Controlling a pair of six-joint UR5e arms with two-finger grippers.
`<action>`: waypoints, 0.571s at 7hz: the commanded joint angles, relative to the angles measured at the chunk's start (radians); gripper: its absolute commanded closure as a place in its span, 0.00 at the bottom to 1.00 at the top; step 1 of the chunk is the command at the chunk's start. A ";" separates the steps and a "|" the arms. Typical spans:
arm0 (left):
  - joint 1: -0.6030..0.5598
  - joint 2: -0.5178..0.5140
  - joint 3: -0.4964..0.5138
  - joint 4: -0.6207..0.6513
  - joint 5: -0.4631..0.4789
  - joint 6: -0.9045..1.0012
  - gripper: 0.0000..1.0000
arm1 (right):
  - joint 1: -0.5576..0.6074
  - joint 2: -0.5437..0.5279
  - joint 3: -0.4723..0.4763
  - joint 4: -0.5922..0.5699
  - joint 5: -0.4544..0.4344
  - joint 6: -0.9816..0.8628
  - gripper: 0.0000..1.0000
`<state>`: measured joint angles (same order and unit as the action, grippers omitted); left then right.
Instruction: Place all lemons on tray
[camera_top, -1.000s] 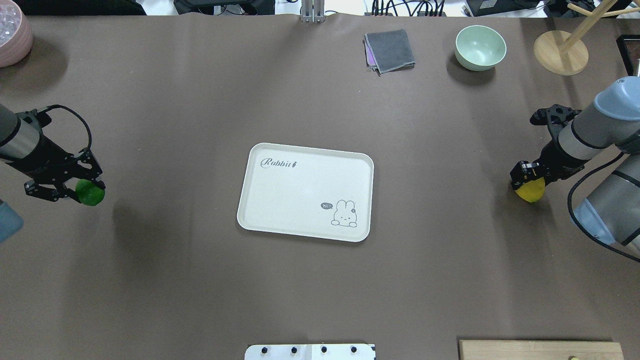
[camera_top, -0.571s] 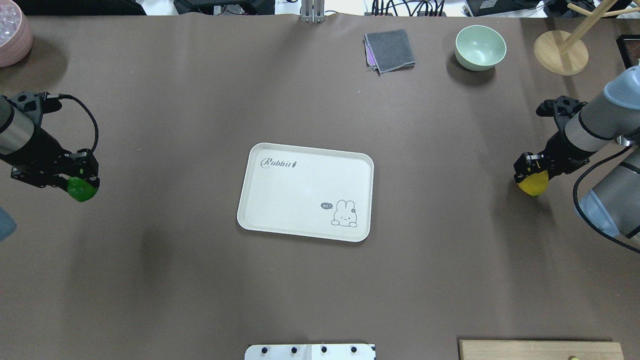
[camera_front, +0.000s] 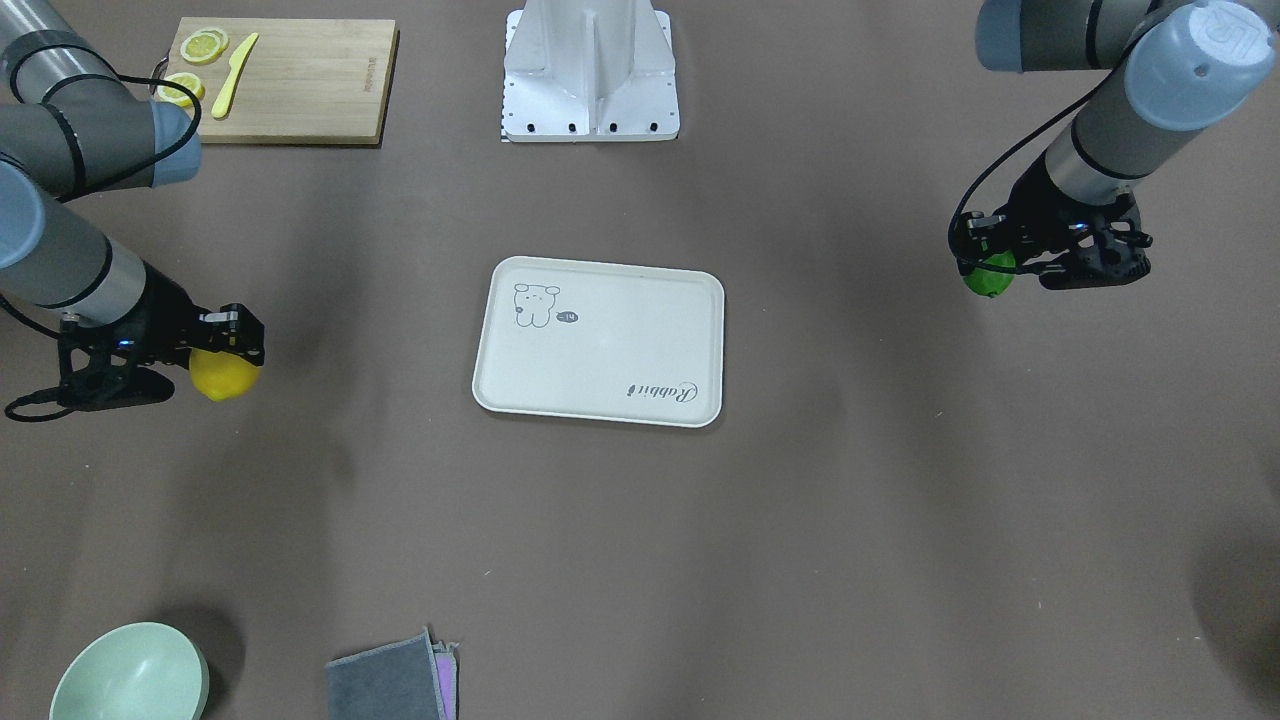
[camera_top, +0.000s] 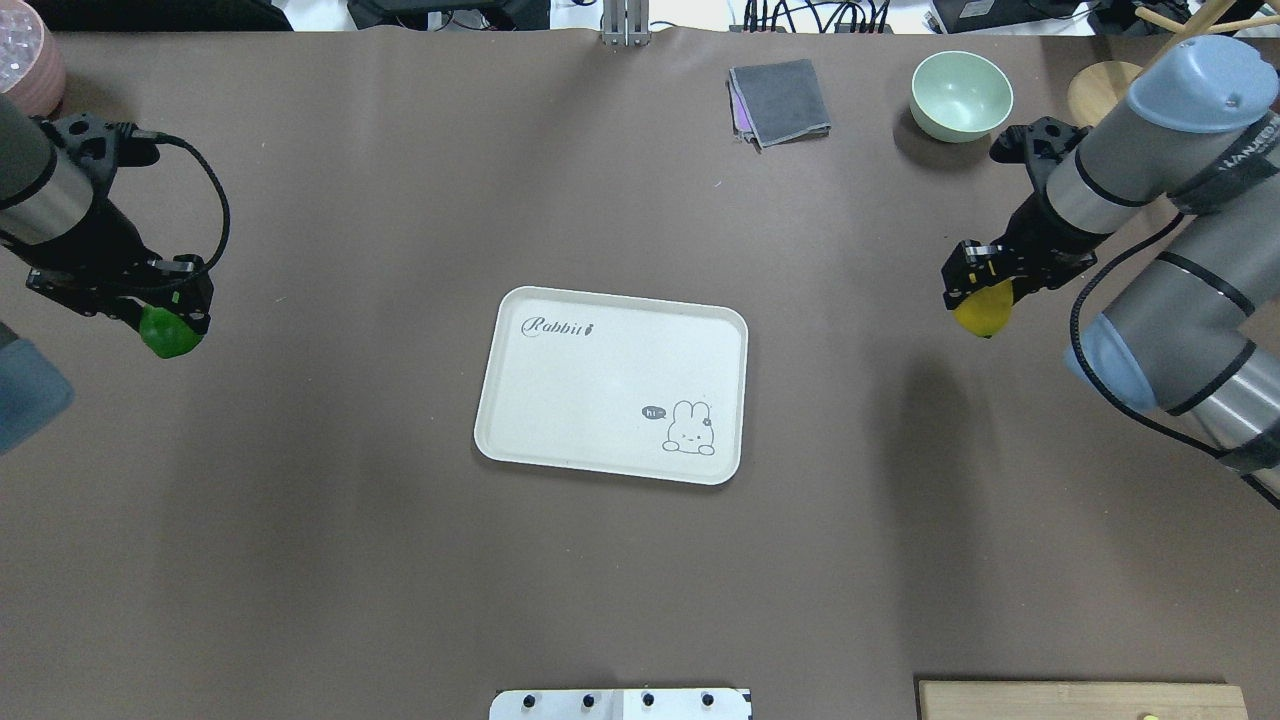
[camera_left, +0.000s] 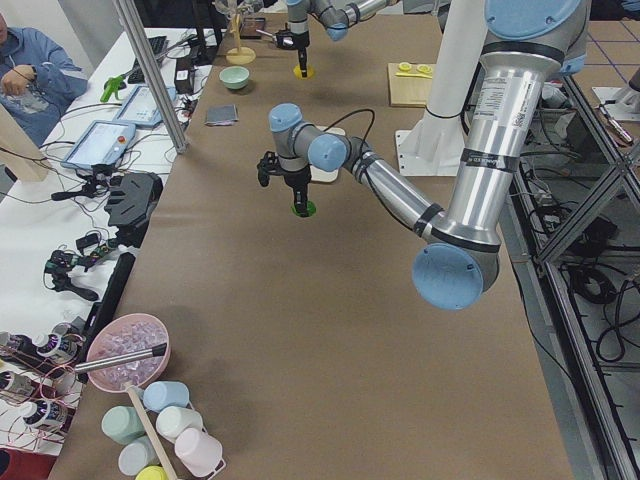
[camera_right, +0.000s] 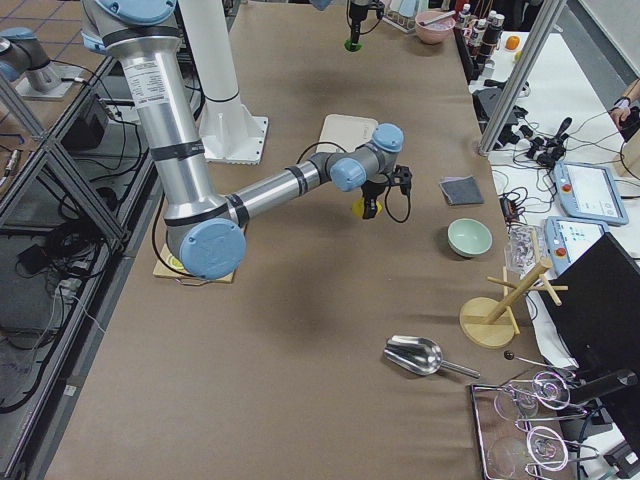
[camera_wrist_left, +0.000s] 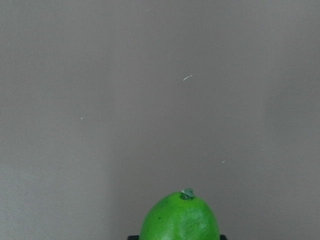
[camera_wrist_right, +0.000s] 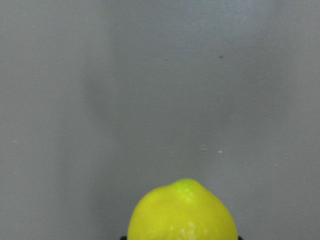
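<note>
The cream tray (camera_top: 560, 440) (camera_front: 520, 390) with the rabbit print lies empty at the table's middle. My left gripper (camera_top: 165, 320) (camera_front: 985, 265) is shut on the green lemon (camera_top: 170, 336) (camera_front: 988, 277) (camera_wrist_left: 180, 220) and holds it above the table, far to the tray's left in the overhead view. My right gripper (camera_top: 975, 290) (camera_front: 225, 355) is shut on the yellow lemon (camera_top: 982, 312) (camera_front: 224, 378) (camera_wrist_right: 182, 212) and holds it above the table to the tray's right. Both lemons hang nub-down below the fingers.
A mint bowl (camera_top: 961, 93) and a folded grey cloth (camera_top: 780, 102) sit at the far edge. A wooden stand (camera_top: 1115, 100) is at the far right. A bamboo board (camera_front: 290, 80) with lemon slices and a yellow knife lies near the robot base (camera_front: 590, 75).
Both arms have lifted their lemons and moved away from the robot. The right gripper has also come in towards the tray.
</note>
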<state>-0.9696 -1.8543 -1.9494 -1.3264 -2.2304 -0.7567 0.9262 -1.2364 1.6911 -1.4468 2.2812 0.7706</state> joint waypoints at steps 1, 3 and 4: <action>-0.009 -0.126 0.078 0.058 0.005 0.007 1.00 | -0.126 0.191 -0.057 -0.001 -0.064 0.162 1.00; -0.004 -0.160 0.105 0.056 -0.006 0.007 1.00 | -0.231 0.288 -0.099 0.000 -0.133 0.237 1.00; 0.002 -0.193 0.157 0.043 -0.011 0.005 1.00 | -0.259 0.361 -0.153 0.000 -0.159 0.278 1.00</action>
<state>-0.9728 -2.0140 -1.8399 -1.2731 -2.2348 -0.7505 0.7119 -0.9557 1.5891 -1.4468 2.1552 0.9988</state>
